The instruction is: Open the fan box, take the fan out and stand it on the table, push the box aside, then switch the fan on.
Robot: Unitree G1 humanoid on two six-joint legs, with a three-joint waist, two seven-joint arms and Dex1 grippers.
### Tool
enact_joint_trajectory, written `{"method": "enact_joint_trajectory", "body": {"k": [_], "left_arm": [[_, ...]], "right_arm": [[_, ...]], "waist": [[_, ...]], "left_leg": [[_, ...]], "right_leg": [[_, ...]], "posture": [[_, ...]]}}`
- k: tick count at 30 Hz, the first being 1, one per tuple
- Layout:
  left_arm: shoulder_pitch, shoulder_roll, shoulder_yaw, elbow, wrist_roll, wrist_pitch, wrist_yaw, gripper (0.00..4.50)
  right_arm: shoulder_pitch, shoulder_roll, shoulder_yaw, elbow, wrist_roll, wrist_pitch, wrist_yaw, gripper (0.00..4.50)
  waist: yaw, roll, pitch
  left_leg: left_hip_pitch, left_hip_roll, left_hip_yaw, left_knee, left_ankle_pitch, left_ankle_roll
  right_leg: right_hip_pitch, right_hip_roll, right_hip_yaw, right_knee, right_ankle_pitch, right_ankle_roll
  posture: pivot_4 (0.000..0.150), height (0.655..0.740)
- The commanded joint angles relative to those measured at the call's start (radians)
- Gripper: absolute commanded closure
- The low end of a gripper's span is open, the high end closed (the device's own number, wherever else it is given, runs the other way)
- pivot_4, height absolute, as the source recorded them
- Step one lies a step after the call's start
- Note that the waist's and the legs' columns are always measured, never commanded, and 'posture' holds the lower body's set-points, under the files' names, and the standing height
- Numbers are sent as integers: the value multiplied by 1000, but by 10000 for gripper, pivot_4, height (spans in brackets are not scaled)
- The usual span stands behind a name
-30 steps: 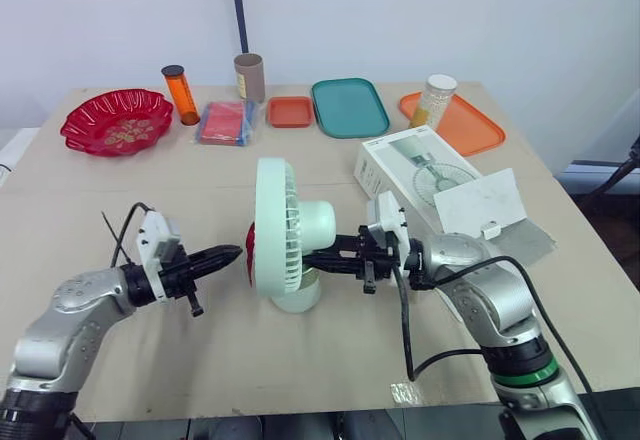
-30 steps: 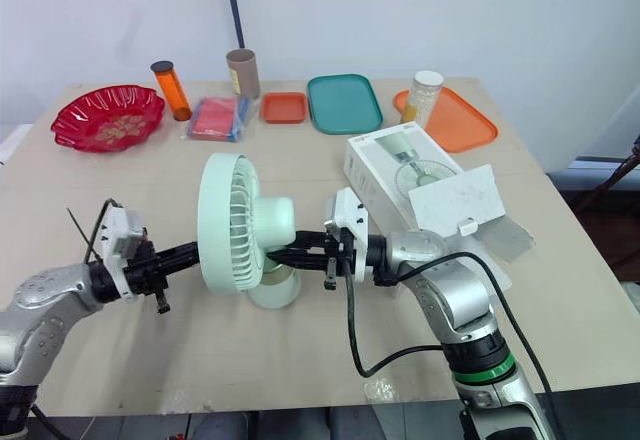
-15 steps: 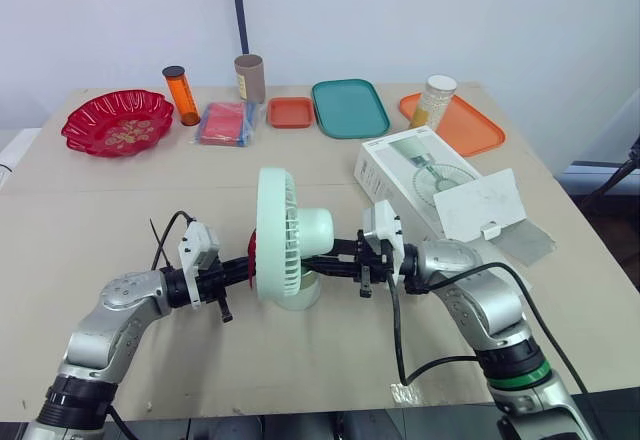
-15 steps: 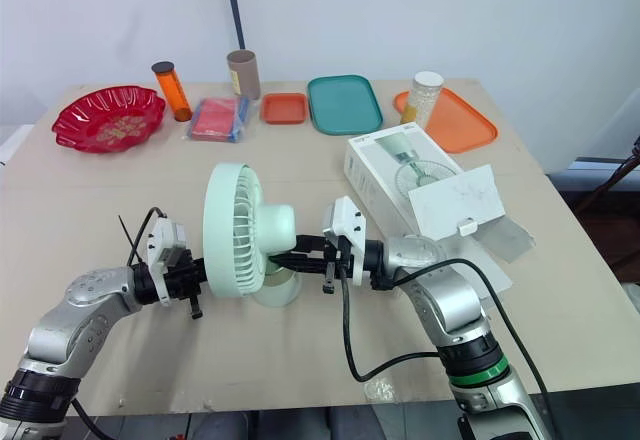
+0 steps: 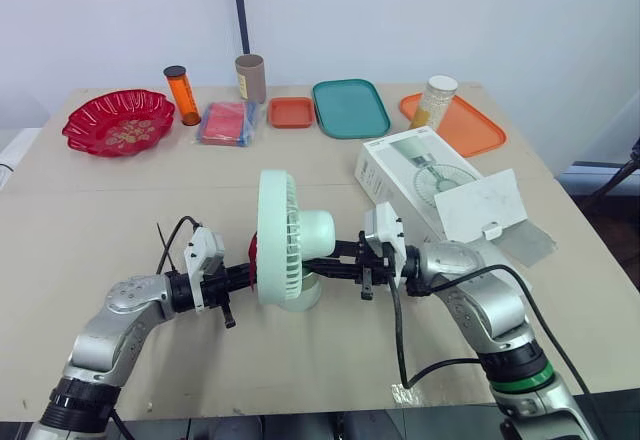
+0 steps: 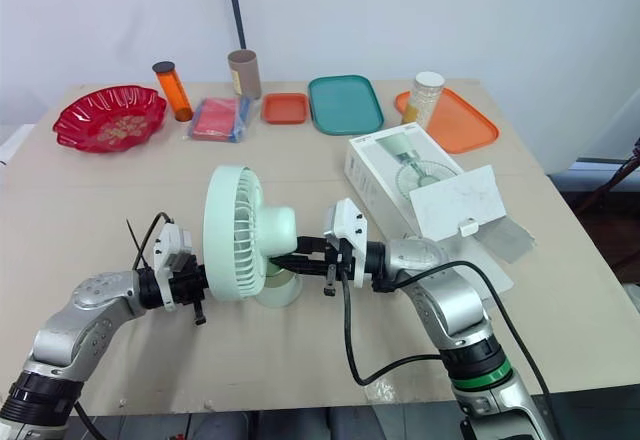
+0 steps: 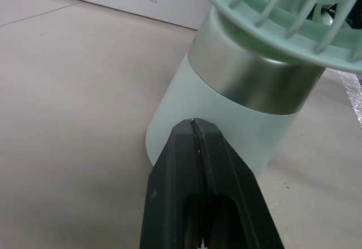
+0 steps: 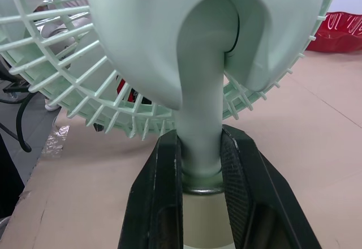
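From the head camera you see the pale green plastic desk fan [image 5: 288,241] standing upright near the middle of the tan desk [image 5: 120,200], its grille edge-on to you. The white cardboard fan box [image 5: 415,172] lies at the fan's two o'clock, apart from it, with its flap open. Your left arm is bent at the elbow with the forearm level, reaching in from the fan's nine o'clock, and the left claw [image 5: 243,274] points at the fan's base. Your right arm comes in level from three o'clock, with the right claw [image 5: 315,260] behind the grille.

The left wrist view shows that claw's fingers pressed together on nothing, tip at the fan's pale lower base. You cannot tell whether it touches.

The right wrist view shows that claw's fingers clamped either side of the fan's neck, just above the metal ring.
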Motion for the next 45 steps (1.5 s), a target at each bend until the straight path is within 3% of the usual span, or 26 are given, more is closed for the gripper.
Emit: {"method": "enact_joint_trajectory", "body": {"k": [1,45], "left_arm": [[4,-5,-26,-30,5,-6,-20,44607],[-2,-9,-27,-31,20,-3,-23,44607]], "right_arm": [[8,-3,9,-40,11,-3,6,41232],[6,3,22,-56,11,5,-11,41232]], "waist": [[0,0,0],[0,0,0]], "left_leg": [[0,0,0,0,0,0],[0,0,0,0,0,0]], "right_leg": [[0,0,0,0,0,0],[1,0,0,0,0,0]], "posture": [[1500,7400],[1500,7400]]}}
